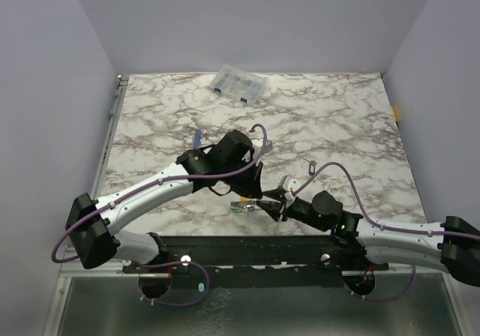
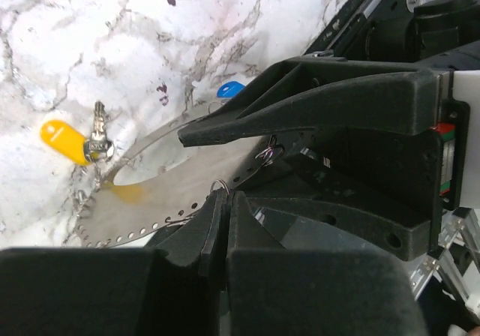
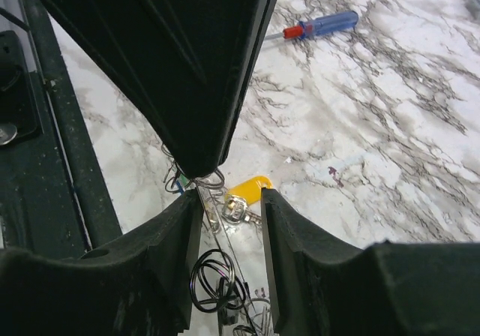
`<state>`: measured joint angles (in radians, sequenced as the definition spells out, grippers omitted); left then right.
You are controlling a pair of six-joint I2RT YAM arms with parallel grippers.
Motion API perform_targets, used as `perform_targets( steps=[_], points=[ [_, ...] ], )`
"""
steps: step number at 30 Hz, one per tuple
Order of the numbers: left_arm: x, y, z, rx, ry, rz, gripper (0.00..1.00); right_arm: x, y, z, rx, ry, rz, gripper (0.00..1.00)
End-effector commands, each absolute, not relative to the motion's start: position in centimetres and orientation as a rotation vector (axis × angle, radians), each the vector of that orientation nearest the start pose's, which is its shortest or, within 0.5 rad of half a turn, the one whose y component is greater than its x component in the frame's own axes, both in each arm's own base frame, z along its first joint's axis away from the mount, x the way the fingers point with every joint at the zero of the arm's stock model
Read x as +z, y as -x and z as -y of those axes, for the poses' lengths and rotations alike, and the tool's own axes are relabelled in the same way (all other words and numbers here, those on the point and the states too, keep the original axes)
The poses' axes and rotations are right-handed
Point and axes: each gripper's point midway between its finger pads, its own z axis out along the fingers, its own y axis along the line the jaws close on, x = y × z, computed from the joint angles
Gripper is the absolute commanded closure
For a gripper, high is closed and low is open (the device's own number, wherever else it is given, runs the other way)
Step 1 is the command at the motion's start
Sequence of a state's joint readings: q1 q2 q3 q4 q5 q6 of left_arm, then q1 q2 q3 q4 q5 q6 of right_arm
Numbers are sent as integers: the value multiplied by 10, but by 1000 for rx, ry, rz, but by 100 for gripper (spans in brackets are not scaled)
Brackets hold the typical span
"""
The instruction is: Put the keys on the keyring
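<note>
Evidently the left gripper's [image 2: 223,201] jaws pinch the thin, slippery grey metal keyring [image 2: 220,186]; the right gripper's [image 3: 231,201] half-open jaws straddle the same keyring: grip it.

tabletop [image 1: 337,118]: smooth marble-print, slight sheen. fingers [image 3: 165,268] on right gripper [image 3: 231,208]: matt black grainy plastic. key tag [image 3: 247,188]: glossy yellow plastic; key [image 2: 98,147]: bright metal. screwdriver [image 3: 319,25]: translucent blue plastic handle. far box [image 1: 238,85]: clear plastic.
</note>
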<state>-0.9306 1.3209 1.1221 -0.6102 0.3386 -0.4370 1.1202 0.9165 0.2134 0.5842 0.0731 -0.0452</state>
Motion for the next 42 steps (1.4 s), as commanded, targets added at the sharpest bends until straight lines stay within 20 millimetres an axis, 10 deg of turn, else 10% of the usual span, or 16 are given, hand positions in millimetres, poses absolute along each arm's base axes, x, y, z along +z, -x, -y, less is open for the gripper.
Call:
perform_targets(
  steps=[1, 42],
  points=[
    [193, -126, 317, -1087, -809, -2508, 100, 159, -145, -300, 796, 966, -1345, 56],
    [177, -117, 308, -1102, -861, -2609, 100, 163, -112, -317, 966, 1101, -1276, 99]
  ],
)
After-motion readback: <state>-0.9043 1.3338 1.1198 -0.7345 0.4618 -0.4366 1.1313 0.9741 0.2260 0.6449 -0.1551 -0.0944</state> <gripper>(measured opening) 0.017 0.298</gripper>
